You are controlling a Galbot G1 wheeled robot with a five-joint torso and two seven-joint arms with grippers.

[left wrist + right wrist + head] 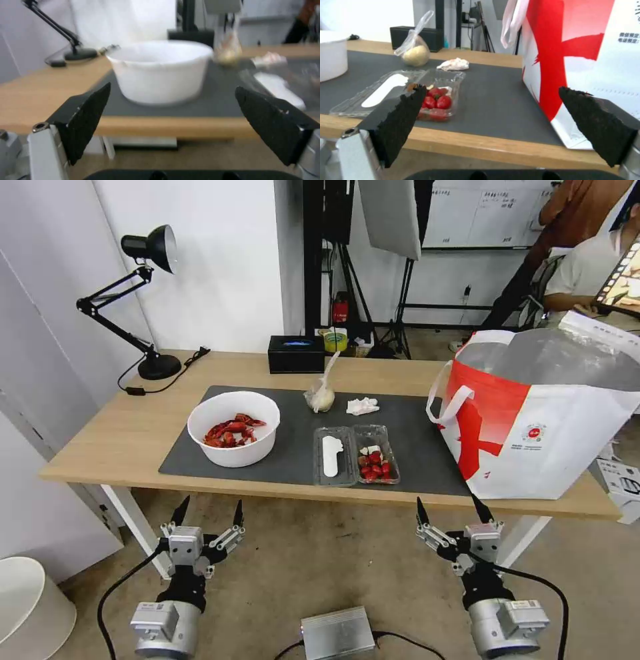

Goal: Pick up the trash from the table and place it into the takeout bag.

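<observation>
On the table (pixel 133 427) lies a dark grey mat with the trash on it. A white bowl (pixel 233 428) (pixel 160 71) of red crayfish shells stands at its left. The clear clamshell tray (pixel 357 454) (pixel 410 93) with red scraps lies at the middle front. Behind it are a knotted clear bag (pixel 321 395) (pixel 415 51) and a crumpled tissue (pixel 362 406) (pixel 453 64). The takeout bag (pixel 547 413) (pixel 583 55) stands open at the table's right end. My left gripper (pixel 208 512) (pixel 171 100) hangs open below the front edge, facing the bowl. My right gripper (pixel 453 510) (pixel 493 100) is open too, below the edge between tray and bag.
A black desk lamp (pixel 143 300) stands at the table's back left and a black box (pixel 296 353) at the back middle. A white bin (pixel 30 607) sits on the floor at the left. Bare floor lies under both arms.
</observation>
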